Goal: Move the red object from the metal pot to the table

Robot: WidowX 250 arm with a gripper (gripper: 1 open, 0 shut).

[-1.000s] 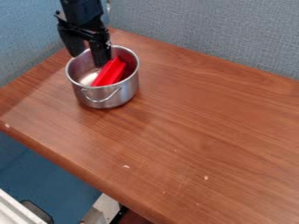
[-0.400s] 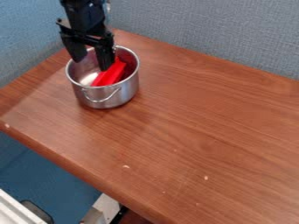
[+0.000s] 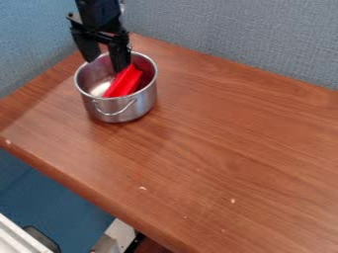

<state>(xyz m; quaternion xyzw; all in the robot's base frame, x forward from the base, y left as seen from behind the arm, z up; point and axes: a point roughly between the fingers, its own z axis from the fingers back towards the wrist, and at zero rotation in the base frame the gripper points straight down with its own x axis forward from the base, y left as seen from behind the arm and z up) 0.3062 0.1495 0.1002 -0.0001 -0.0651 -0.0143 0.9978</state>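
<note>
The red object (image 3: 128,79) is a bright bar leaning inside the metal pot (image 3: 117,99), which stands near the far left corner of the table (image 3: 211,148). My black gripper (image 3: 106,54) reaches down over the pot's far rim with its fingers spread open, their tips at the rim and the upper end of the red bar close beside the right finger. Nothing is held. Whether a finger touches the bar cannot be made out.
A blue-grey wall runs behind the table. The table's left and front edges drop off to a dark floor, with a white item at the lower left corner (image 3: 20,237).
The gripper has shifted slightly up and to the right over the pot. The pot and the red bar have stayed where they were.
</note>
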